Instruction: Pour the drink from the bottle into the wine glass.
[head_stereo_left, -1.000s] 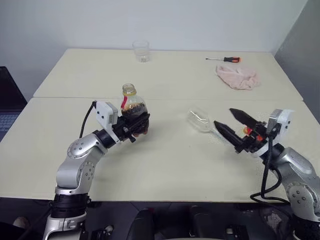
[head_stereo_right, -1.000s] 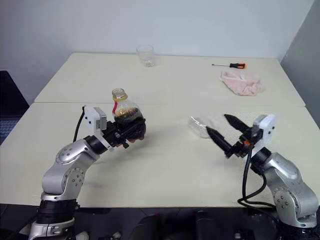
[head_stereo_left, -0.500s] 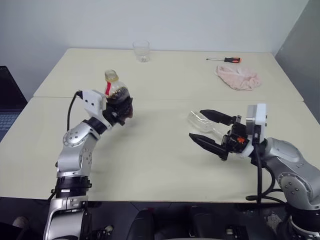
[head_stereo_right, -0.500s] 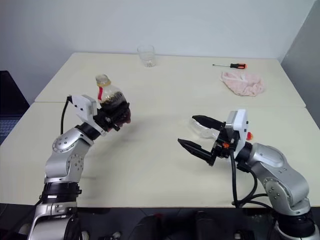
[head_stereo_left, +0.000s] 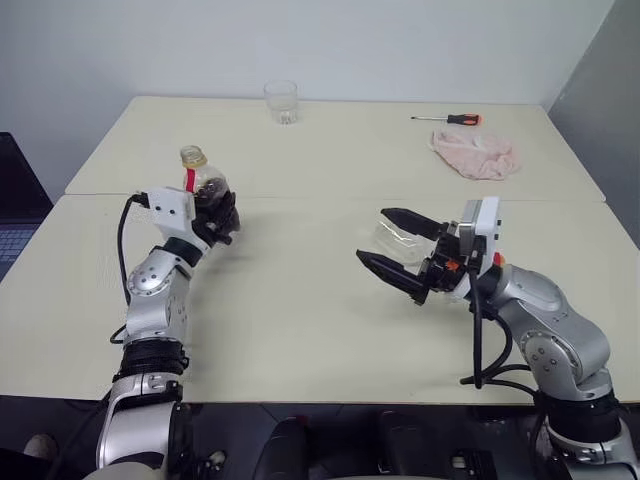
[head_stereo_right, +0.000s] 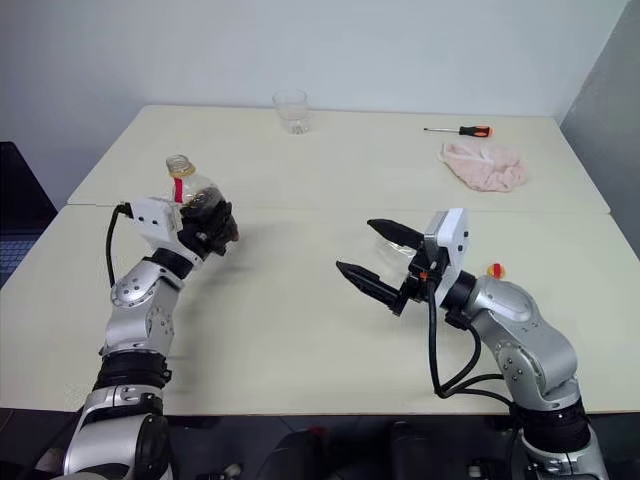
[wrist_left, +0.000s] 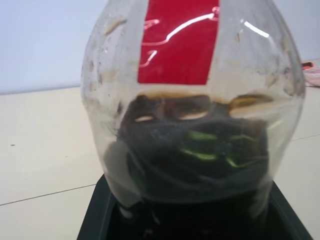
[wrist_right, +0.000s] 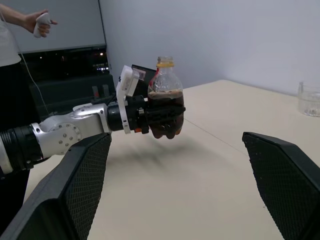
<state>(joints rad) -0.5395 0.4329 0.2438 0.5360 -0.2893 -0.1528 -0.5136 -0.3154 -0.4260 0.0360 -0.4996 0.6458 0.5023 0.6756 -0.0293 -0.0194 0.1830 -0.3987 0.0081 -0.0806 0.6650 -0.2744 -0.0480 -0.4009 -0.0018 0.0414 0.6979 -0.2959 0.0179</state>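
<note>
The left gripper (head_stereo_left: 215, 215) clamps the bottle (head_stereo_left: 203, 185) upright above the table (head_stereo_left: 300, 330); dark drink (wrist_left: 195, 155) fills its lower half. Farther right, the right gripper (head_stereo_left: 390, 245) hangs with both fingers spread wide, and the wine glass (head_stereo_left: 392, 240) lies on its side on the table beyond them. 1 tumbler (head_stereo_left: 282, 101) stands far back.

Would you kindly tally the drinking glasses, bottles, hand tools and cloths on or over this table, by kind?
Drinking glasses: 2 (clear stemless tumbler; clear stemmed wine glass on its side)
Bottles: 1 (small clear plastic bottle of dark drink)
Hand tools: 1 (orange-handled screwdriver)
Cloths: 1 (crumpled pink cloth)
Total: 5
</note>
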